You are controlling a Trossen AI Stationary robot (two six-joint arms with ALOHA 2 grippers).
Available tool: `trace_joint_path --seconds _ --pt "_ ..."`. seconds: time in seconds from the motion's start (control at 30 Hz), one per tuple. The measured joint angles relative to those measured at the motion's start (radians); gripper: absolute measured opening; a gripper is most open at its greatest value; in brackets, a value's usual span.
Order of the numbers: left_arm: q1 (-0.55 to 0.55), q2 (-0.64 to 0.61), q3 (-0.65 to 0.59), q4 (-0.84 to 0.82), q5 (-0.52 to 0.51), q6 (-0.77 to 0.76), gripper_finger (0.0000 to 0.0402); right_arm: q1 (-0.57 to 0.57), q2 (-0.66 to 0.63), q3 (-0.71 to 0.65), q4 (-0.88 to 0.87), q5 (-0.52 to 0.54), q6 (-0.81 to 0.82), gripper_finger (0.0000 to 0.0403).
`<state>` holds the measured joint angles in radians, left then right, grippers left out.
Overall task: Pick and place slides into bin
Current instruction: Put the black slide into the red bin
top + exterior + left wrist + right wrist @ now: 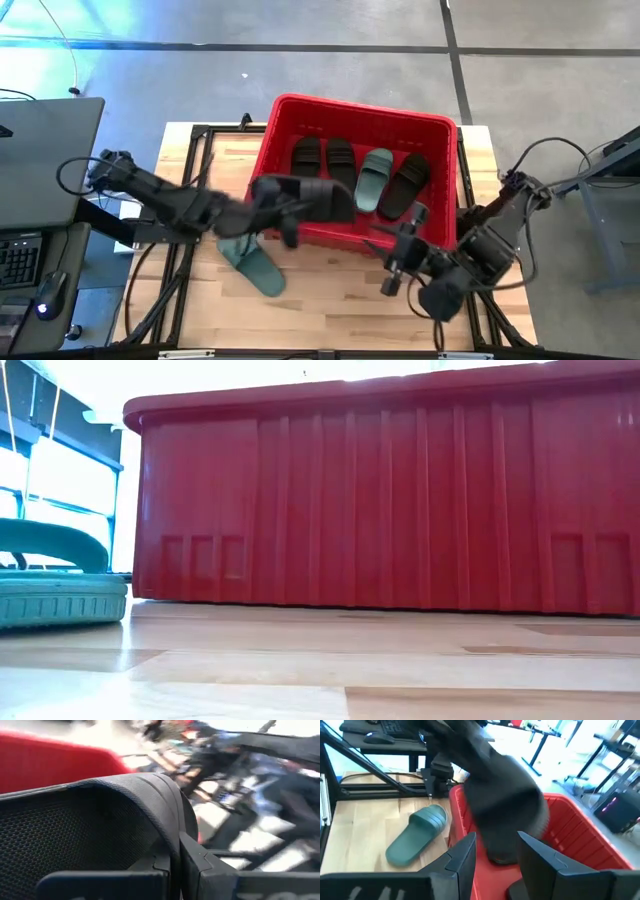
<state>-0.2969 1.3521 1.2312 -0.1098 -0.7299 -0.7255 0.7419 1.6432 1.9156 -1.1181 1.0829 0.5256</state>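
While left jaws (268, 195) clamp a ribbed black slide (312, 196) over the red bin's (300, 236) rim; right jaws (402, 262) apart.

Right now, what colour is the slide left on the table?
Teal-green slide; the right wrist view shows it best.

I see a light wooden table (330, 290) carrying the red bin (300, 112), set toward its far side. One teal slide (252, 263) lies flat on the boards just beside the bin's near wall.
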Motion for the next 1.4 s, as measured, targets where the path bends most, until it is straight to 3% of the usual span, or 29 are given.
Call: trace_joint_path --seconds 0.17,0.33,0.63,0.93,1.4 --pt "0.194 0.038 -0.001 -0.127 0.16 -0.116 0.0007 0.064 0.0 0.0 -0.078 0.01 0.115 0.0128" --pt "0.313 0.109 -0.001 -0.15 0.357 -0.182 0.0008 0.108 0.0 0.0 -0.207 0.0 0.263 0.0128" --pt "0.342 0.318 -0.002 -0.15 0.453 -0.34 0.0009 0.143 -0.001 0.0 -0.308 -0.003 0.4 0.0128" --pt "0.345 0.467 0.004 -0.102 0.571 -0.379 0.0015 0.144 0.0 0.0 -0.31 -0.14 0.394 0.0128" --pt "0.396 0.495 -0.002 -0.138 0.669 -0.188 0.0153 0.151 0.078 0.0 -0.315 -0.187 0.417 0.0128"
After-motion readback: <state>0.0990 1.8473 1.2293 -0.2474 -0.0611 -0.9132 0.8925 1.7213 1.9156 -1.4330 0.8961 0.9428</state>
